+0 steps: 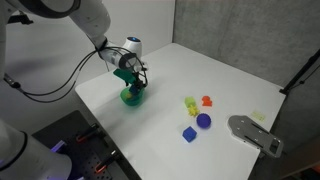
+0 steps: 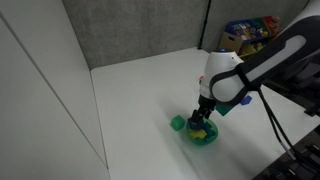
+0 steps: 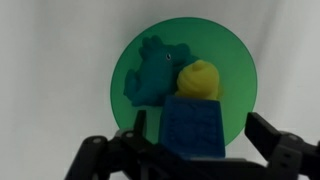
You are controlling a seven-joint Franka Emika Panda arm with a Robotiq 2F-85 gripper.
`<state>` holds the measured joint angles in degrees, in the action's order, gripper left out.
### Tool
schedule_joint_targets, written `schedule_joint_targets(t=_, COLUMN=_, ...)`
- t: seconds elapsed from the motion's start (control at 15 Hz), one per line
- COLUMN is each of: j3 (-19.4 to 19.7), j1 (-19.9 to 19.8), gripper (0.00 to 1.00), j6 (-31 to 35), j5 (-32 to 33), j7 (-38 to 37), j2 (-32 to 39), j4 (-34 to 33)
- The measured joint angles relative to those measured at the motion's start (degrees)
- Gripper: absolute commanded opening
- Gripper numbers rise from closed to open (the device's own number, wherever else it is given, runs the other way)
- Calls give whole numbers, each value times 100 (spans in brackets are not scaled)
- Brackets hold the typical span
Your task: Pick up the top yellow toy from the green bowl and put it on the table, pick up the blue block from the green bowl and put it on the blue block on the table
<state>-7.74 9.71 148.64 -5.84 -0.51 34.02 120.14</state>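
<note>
Green bowl (image 3: 232,55), round, on white table (image 3: 50,60). Contents: dark green toy (image 3: 150,72) at left; yellow toy (image 3: 197,78) touching blue block (image 3: 195,128). Gripper (image 3: 200,142) at bottom edge, jaws spread, flanking the block.

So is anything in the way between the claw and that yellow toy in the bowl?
Nothing covers the yellow toy in the green bowl. The blue block sits close against it, right under the open gripper.
</note>
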Motion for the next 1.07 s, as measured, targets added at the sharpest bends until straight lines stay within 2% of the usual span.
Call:
schedule_joint_targets(t=0.07, j3=0, j1=19, gripper=100, j6=104, j5=0, j7=-34, j2=25, j4=0)
schedule_joint_targets(t=0.13, j3=1, j1=42, gripper=75, j6=213, j5=1, j7=-61, j2=51, j4=0)
schedule_joint_targets(t=0.2, j3=10, j1=71, gripper=73, j6=322, j5=8, j7=-92, j2=72, j4=2)
schedule_joint_targets(t=0.27, j3=38, j1=116, gripper=66, j6=445, j5=35, j7=-147, j2=88, j4=9)
schedule_joint_targets(t=0.4, j3=132, j1=233, gripper=47, j6=688, j5=132, j7=-285, j2=104, j4=29)
schedule_joint_targets(t=0.53, j3=242, j1=346, gripper=33, j6=882, j5=232, j7=-422, j2=103, j4=51)
schedule_joint_targets(t=0.8, j3=360, j1=387, gripper=33, j6=984, j5=278, j7=-506, j2=24, j4=55)
schedule_joint_targets(t=1.07, j3=230, j1=125, gripper=33, j6=827, j5=233, j7=-457, j2=-325, j4=59)
